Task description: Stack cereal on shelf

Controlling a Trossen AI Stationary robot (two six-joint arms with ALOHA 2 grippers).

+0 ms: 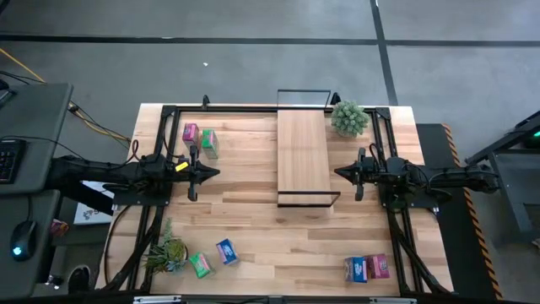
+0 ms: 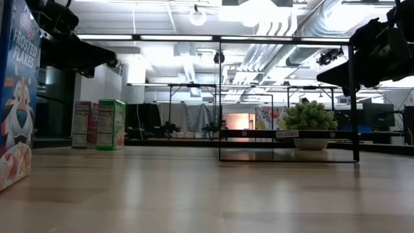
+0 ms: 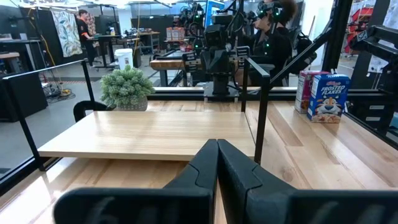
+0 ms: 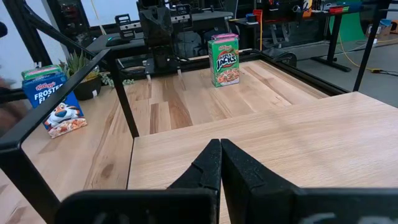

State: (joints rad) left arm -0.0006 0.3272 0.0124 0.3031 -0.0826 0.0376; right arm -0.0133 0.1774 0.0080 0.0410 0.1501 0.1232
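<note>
the shelf (image 1: 302,152) lies across the middle of the desk (image 1: 253,228), its far end by a potted plant (image 1: 348,118). the left pincer (image 1: 211,173) sits closed well left of the shelf; the right pincer (image 1: 342,171) sits closed at the shelf's right edge. a pink box (image 1: 191,133) and a green box (image 1: 208,143) stand together far left. near the front, a green box (image 1: 200,265) and a blue box (image 1: 226,252) lie beside a second plant (image 1: 167,252). a blue box (image 1: 355,269) and a pink box (image 1: 378,267) touch at front right.

Shelf centred, boxes scattered.
Shelf (image 1: 302,156) lay mid-table between both arms; cereal pairs (image 1: 200,139) sat at three table corners.
</note>
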